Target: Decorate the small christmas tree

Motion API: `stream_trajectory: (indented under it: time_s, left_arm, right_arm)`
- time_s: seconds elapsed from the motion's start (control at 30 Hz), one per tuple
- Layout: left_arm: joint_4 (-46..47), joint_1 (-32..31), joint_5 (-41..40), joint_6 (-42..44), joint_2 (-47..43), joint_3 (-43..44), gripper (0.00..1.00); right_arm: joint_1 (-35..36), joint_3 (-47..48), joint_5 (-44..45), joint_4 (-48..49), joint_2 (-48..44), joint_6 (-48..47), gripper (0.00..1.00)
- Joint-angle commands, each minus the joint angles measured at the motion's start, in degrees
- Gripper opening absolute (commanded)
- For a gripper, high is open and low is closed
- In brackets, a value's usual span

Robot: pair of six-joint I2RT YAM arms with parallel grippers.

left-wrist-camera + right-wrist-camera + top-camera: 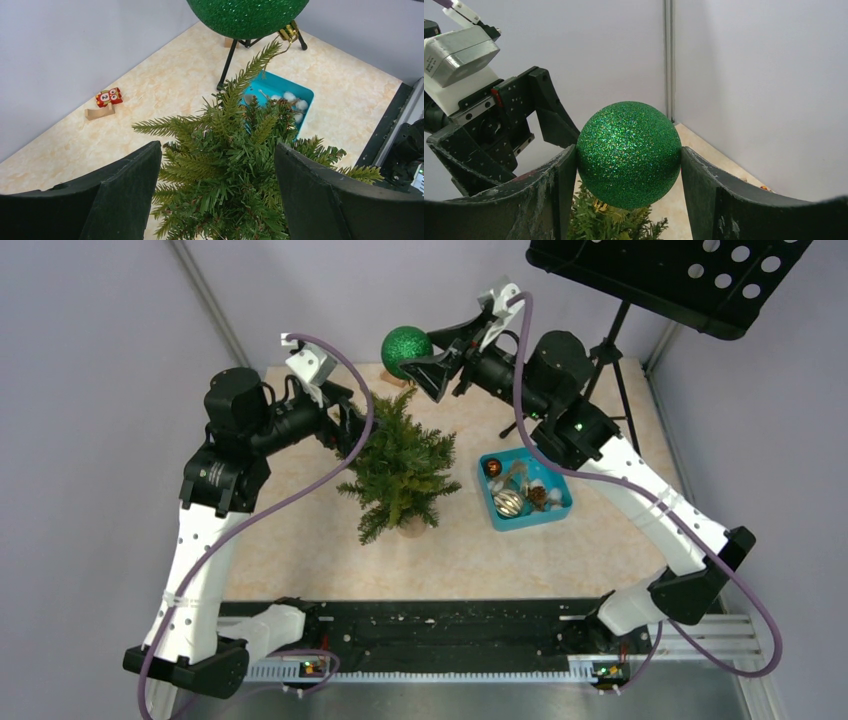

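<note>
Item: small christmas tree [400,475], upright on the bench [300,560], long axis vertical, its tip directly beneath the right hand [626,155]. Right hand: clamped on a green glitter bauble [405,348], gold cap [288,33] downward, just beside the top sprig. Left hand [217,150]: released, fingers straddling the upper branches. Right arm judged nearer for hanging.
</note>
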Motion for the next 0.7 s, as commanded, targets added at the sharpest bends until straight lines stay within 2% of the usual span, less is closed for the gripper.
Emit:
stream_trajectory:
  time_s: [0.0,0.27,0.67]
  left_arm:
    - [3.11,-0.15,-0.05,0.17,-1.33,-0.34,0.87]
    - [2.87,-0.18,-0.06,0.62,-1.50,-0.44,0.87]
    - [3.60,-0.22,0.65,0.16,-1.77,-1.50,0.87]
  right_arm:
    - [0.62,2.49,1.76,0.70,0.93,-2.01,0.40]
    - [0.61,3.53,6.06,-0.12,1.93,-3.70,0.40]
    - [0.57,6.28,7.85,-0.60,4.74,-0.70,0.40]
